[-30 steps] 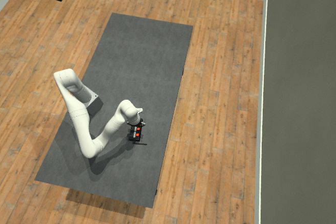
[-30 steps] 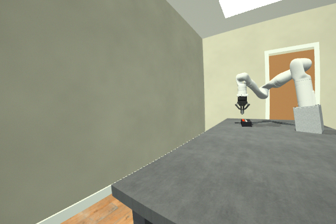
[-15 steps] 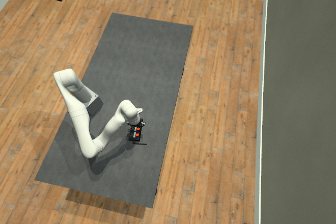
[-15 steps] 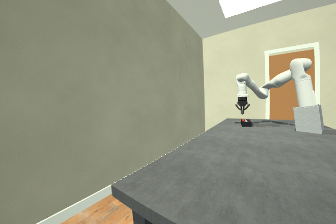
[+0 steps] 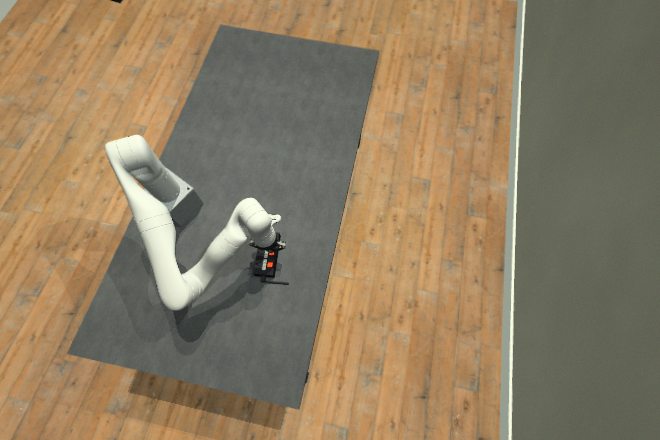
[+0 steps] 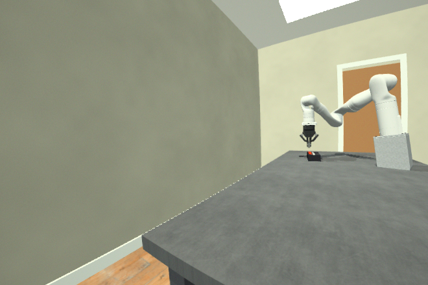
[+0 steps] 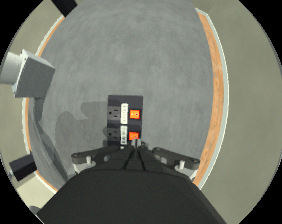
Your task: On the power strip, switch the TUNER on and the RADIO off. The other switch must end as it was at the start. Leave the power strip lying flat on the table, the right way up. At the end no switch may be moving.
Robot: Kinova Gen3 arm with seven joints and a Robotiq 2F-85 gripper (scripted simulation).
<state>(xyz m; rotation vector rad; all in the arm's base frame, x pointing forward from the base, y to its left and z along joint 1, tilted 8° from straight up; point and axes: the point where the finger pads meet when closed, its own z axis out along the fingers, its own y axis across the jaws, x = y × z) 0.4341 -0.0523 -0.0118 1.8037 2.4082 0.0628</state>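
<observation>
The black power strip (image 5: 257,271) (image 6: 314,158) (image 7: 125,99) lies flat on the table, the right way up. Two orange-red switches show in the wrist view: one (image 7: 134,114) farther from the gripper and one (image 7: 134,135) close to the fingertips. White labels (image 7: 124,113) stand beside them, too small to read. The rest of the strip, with any further switch, is hidden under the gripper. Which way the switches are tipped I cannot tell. My gripper (image 6: 309,147) (image 7: 136,143) is shut and empty, pointing down, a little above the strip.
A thin black bar (image 5: 276,282) lies by one end of the strip on the grey table (image 5: 289,103) (image 6: 288,218). The arm's base block (image 5: 186,207) (image 6: 393,151) (image 7: 36,75) stands on the table. The table's long edge runs beyond the strip's switch side.
</observation>
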